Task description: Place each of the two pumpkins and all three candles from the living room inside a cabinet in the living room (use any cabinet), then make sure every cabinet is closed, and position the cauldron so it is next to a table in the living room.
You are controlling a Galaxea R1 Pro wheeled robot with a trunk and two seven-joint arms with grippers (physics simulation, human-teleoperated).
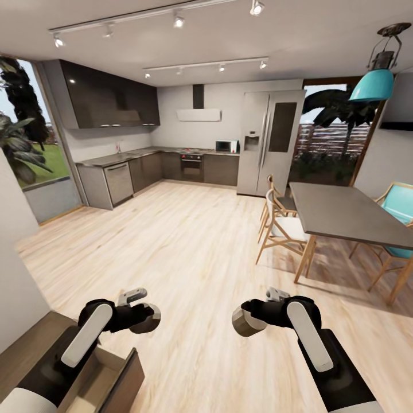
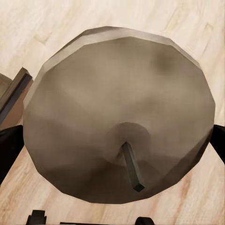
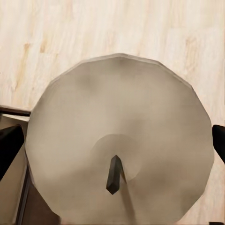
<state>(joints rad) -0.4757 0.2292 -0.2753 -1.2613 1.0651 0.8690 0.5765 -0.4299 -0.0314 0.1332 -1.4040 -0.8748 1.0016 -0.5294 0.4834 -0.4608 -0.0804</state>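
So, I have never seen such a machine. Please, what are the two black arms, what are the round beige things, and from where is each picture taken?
This is a simulated wheeled robot with two arms. The big picture comes from its head camera, looking over a wood floor toward a kitchen and a dining table. Each arm ends in a tool: the left tool and the right tool. Each one holds a short beige candle. The two small pictures come from cameras on the wrists, so the left candle and the right candle look huge, with a dark wick showing. An open wooden compartment sits below the left arm.
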